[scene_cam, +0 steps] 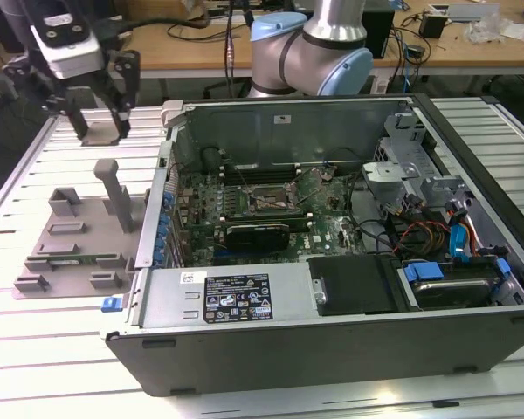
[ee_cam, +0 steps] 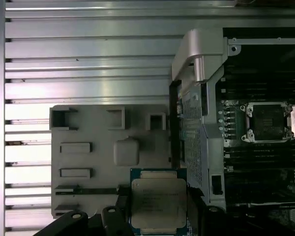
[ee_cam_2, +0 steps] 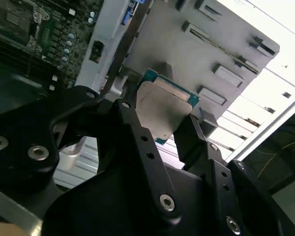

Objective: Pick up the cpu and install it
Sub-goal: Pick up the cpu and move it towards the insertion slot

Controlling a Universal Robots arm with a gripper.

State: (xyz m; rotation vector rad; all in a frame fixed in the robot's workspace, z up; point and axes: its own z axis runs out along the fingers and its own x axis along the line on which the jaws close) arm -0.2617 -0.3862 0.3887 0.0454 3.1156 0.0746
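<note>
My gripper (scene_cam: 97, 115) hangs above the slatted table at the exterior view's left, over the far end of the grey plastic tray (scene_cam: 70, 237). It is shut on the cpu (scene_cam: 101, 127), a small flat square chip with a silver-grey metal top. Both wrist views show the cpu (ee_cam_2: 162, 109) (ee_cam: 158, 200) clamped by its edges between the black fingers (ee_cam_2: 132, 129), held clear of the tray (ee_cam: 103, 162). The motherboard socket (scene_cam: 264, 199) (ee_cam: 267, 122) lies open inside the computer case (scene_cam: 332, 305), to the exterior view's right of the gripper.
The tray carries upright posts (scene_cam: 115, 192) and low blocks under the gripper. The case's raised side wall (scene_cam: 168, 166) stands between tray and motherboard. Cables, drive cages and a power supply (scene_cam: 244, 297) crowd the case. The arm's base (scene_cam: 310, 52) stands behind it.
</note>
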